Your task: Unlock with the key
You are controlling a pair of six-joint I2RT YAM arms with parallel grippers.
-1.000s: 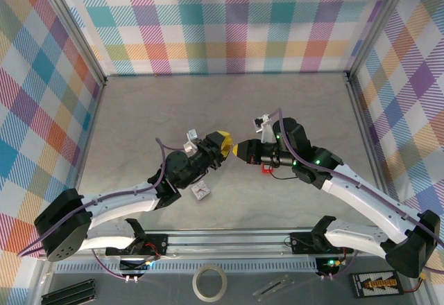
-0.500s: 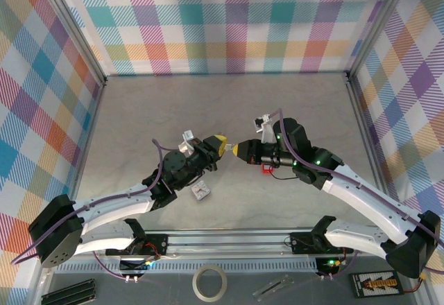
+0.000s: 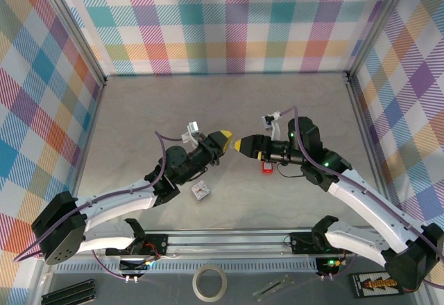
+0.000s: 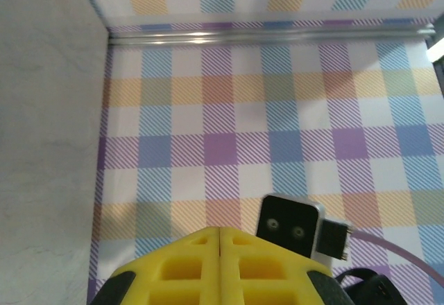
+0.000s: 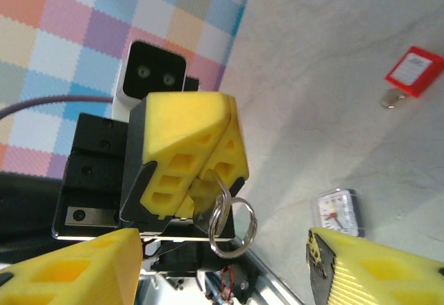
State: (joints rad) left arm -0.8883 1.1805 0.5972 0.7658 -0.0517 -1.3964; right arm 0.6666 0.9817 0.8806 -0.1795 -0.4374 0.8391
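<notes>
Yellow left hand (image 5: 211,170) pinches the key ring (image 5: 218,211); right hand (image 3: 244,145) gapes, empty.

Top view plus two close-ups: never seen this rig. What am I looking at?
Two robot arms, the left arm and the right arm, are bolted at the near edge of a table with checked walls around it. The top view looks down from above and behind them. The other two pictures come from a camera on each wrist, looking along that arm's own yellow fingers.

On the table lie a small red item and a small white square item. I can't tell which is the lock.

The right wrist view faces the left fingers. They are shut on a key ring; the ring dangles and the key itself is hidden. The right fingers stand open and hold nothing.
</notes>
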